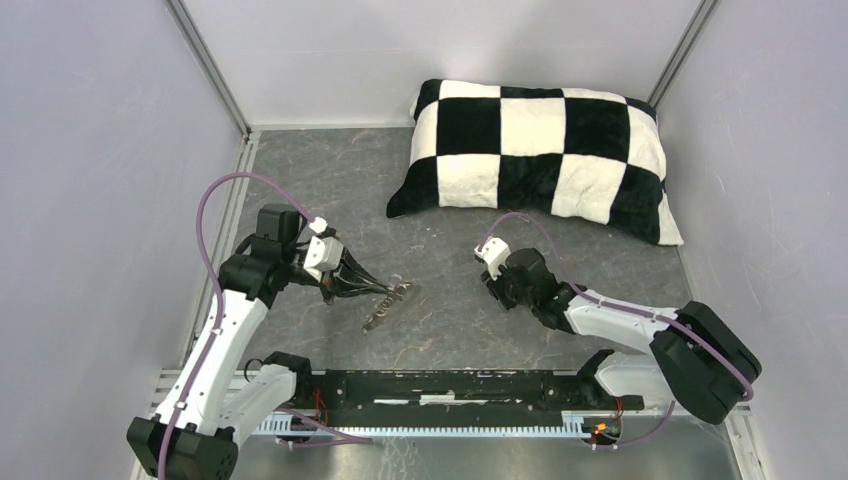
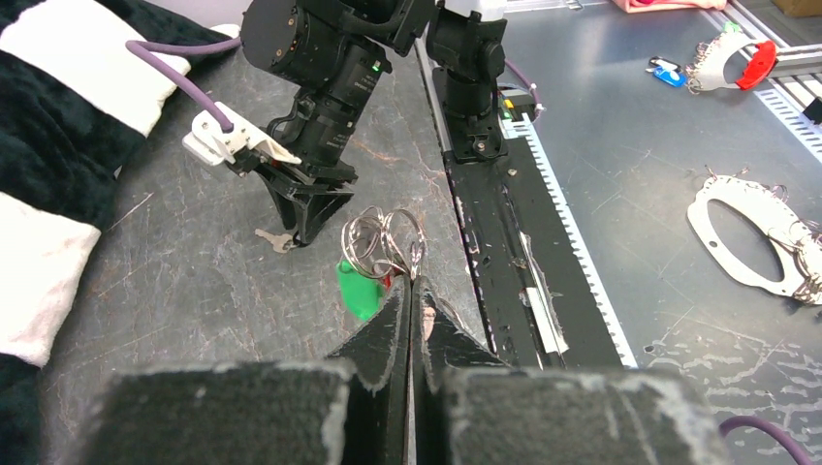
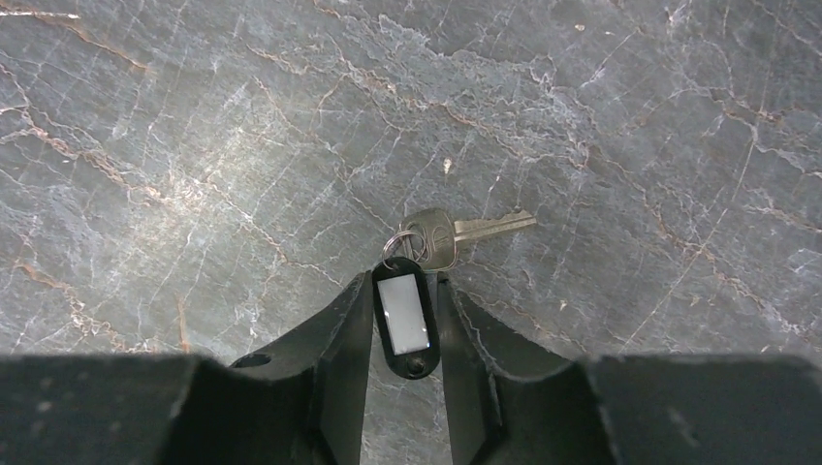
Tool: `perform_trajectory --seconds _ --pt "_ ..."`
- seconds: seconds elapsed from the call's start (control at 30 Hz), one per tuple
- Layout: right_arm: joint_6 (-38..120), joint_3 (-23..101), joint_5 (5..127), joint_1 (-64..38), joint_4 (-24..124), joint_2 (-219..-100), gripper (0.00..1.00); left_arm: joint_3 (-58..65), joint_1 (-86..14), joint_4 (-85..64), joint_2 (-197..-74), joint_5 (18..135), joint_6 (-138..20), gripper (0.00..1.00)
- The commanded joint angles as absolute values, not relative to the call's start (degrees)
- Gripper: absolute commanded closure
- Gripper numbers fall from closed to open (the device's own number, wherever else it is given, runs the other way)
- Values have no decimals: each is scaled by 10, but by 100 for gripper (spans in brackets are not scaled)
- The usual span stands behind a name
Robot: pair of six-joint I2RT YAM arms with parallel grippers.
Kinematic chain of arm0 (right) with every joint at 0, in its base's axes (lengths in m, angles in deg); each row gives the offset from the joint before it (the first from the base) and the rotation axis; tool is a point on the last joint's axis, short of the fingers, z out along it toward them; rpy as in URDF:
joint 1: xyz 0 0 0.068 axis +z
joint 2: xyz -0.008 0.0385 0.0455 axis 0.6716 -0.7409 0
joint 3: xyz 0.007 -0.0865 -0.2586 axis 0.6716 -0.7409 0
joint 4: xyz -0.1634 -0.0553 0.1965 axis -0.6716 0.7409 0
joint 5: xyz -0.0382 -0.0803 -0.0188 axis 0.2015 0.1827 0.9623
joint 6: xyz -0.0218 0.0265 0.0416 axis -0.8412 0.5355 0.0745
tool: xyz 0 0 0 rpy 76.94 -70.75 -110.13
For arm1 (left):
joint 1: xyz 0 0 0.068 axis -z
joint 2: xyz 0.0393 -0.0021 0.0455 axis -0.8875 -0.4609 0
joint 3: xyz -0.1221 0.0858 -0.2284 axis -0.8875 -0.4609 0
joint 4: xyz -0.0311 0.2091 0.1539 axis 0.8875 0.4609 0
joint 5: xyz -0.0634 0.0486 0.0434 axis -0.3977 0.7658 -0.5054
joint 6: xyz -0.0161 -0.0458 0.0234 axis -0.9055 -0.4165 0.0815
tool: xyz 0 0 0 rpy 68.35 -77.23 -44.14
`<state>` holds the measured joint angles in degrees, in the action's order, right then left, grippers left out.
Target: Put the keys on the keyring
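Note:
My left gripper [image 1: 365, 285] [image 2: 412, 286] is shut on the keyring [image 1: 392, 303], a flat grey-brown fob held well above the table. In the left wrist view the fob is edge-on between the fingers, with wire rings [image 2: 385, 237], a green tag [image 2: 356, 288] and a bit of a red tag [image 2: 389, 283] at its tip. My right gripper [image 1: 492, 285] [image 3: 405, 286] points down at the table to the right. Its fingers close on both sides of the black oblong tag [image 3: 405, 315], whose metal key [image 3: 456, 232] lies flat just beyond the tips.
A black-and-white checked pillow [image 1: 540, 155] lies at the back right. A black rail [image 1: 450, 385] runs along the near edge between the arm bases. Grey walls close in left, right and back. Beyond the rail lies a white oval plate [image 2: 746, 232].

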<state>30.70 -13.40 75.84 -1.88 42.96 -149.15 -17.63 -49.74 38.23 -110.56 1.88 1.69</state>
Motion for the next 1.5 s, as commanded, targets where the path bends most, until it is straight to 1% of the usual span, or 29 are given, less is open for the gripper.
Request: perform_trajectory --seconds 0.0,0.67,0.83,1.03,1.2,1.33,1.47 --pt "311 -122 745 -24 399 -1503 64 -168 -501 376 -1102 1 36 98" --pt "332 -127 742 -35 376 -1523 70 -167 -502 378 -1088 7 34 98" --pt "333 -126 745 -38 376 -1528 79 -166 -501 378 -1087 6 32 98" --pt "322 -120 742 -39 371 -1507 99 -166 -502 378 -1081 7 27 98" --pt "307 -114 703 -39 375 -1457 100 -166 -502 378 -1079 7 22 98" --pt "301 -113 623 -39 384 -1409 99 -166 -501 378 -1075 8 17 98" --pt "310 -121 598 -39 406 -1342 99 -168 -502 378 -1073 7 9 98"
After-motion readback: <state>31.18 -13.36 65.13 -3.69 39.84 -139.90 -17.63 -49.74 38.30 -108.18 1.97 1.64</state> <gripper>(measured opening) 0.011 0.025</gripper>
